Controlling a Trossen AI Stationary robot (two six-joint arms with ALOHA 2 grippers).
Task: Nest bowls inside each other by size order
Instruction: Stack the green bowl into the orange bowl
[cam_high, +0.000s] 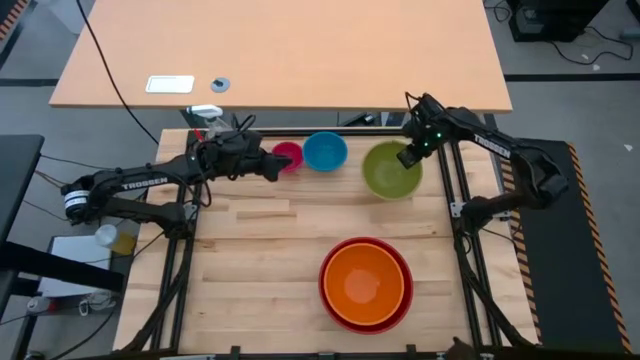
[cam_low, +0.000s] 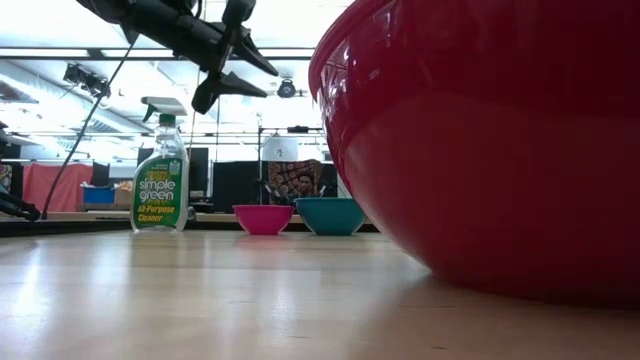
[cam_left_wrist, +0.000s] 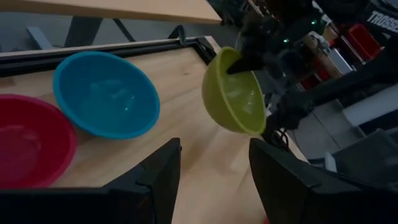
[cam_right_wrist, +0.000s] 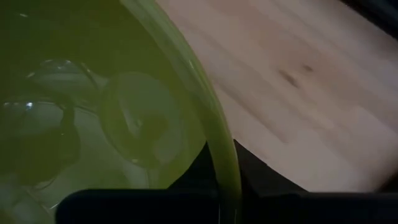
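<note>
High view: lime bowl (cam_high: 391, 171) in right tool (cam_high: 411, 155).

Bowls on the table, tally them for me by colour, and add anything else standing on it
Red bowl: 1
Orange bowl: 1, sitting inside the red one
Lime green bowl: 1, held at its rim by the right gripper
Blue bowl: 1
Magenta-pink bowl: 1
Spray bottle: 1
Total: 5 bowls, 6 things

You see the red bowl (cam_low: 490, 150) filling the right foreground; far back on the table (cam_low: 200, 300) sit the pink bowl (cam_low: 262, 219), blue bowl (cam_low: 330, 215) and spray bottle (cam_low: 160, 175).
</note>
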